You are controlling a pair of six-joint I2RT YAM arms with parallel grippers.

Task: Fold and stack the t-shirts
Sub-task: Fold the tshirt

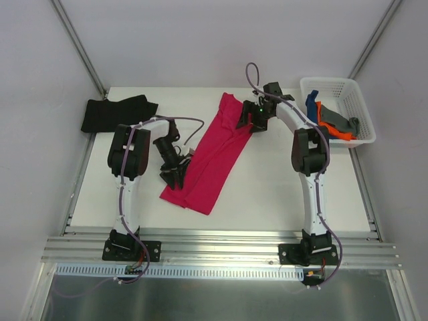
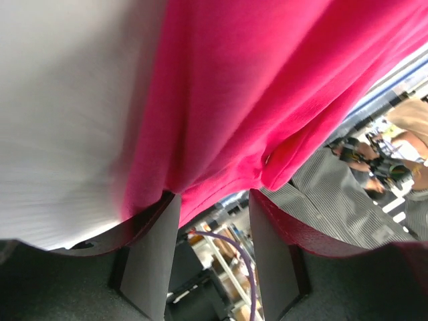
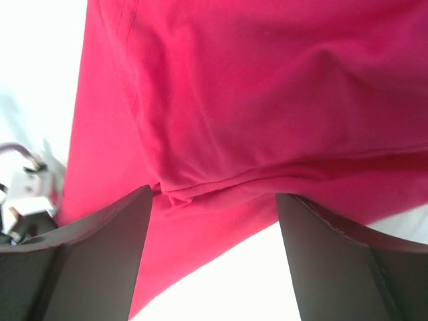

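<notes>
From above, the crimson-pink t-shirt (image 1: 214,154) lies as a long narrow strip on the white table (image 1: 287,180), running slantwise from far centre to near left. The left gripper (image 1: 175,177) is at the strip's left edge near its near end. The right gripper (image 1: 249,125) is at the strip's right edge near its far end. A black t-shirt (image 1: 115,115) lies folded at the far left corner, well apart from the pink one. At the far right a white lattice basket (image 1: 334,81) holds blue (image 1: 311,105), orange (image 1: 342,136) and grey (image 1: 338,121) t-shirts in a heap.

In the left wrist view, pink cloth (image 2: 254,87) fills the upper middle of the frame, with a blurred white surface to its left. The two dark fingers (image 2: 150,261) of the left gripper (image 2: 215,194) stand apart with a clear gap, and the shirt's edge crosses their tips. A purple cable (image 2: 234,247) shows through the gap.

In the right wrist view, the pink cloth (image 3: 267,87) covers the upper frame, a seamed fold running across it. The right gripper (image 3: 214,190) is spread wide, its fingers (image 3: 100,254) on either side of the fold and nothing pinched between them. White table (image 3: 234,287) shows below the cloth.
</notes>
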